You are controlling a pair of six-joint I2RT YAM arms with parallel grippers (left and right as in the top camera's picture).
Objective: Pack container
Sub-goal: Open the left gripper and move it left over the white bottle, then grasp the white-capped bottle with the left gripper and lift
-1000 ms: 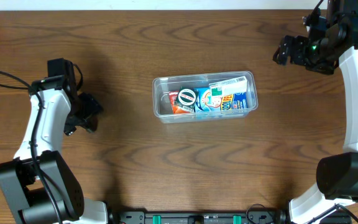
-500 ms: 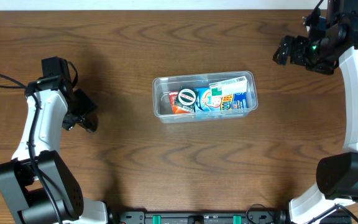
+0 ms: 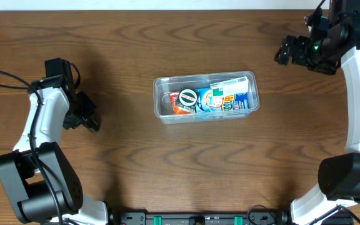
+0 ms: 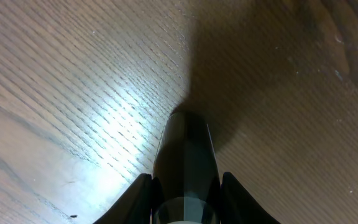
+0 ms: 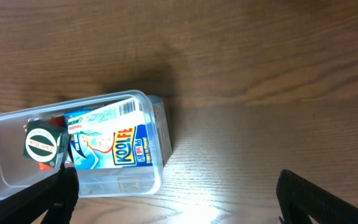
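Left fingers (image 4: pixel 185 162): I saw them standing narrow, around a dark, shiny object, over the dark brown wooden table (image 3: pixel 136 175).
Clear rectangular plastic container (image 3: pixel 162 105): sat mid-table, colourful snack packets (image 3: pixel 214 99) inside.
Right fingers (image 5: pixel 51 196): spread wide, empty, beyond its right end.

Clear container (image 3: pixel 163 103); blue/white pkt (image 3: pixel 231 97); red pkt (image 3: pixel 176 109); brown woodgrain table (image 3: pixel 167 169).

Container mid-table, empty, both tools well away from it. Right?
Not empty: the overhead view shows the container holding several packets. The rest stands: it sits mid-table, with the left tool and right tool well away from it.
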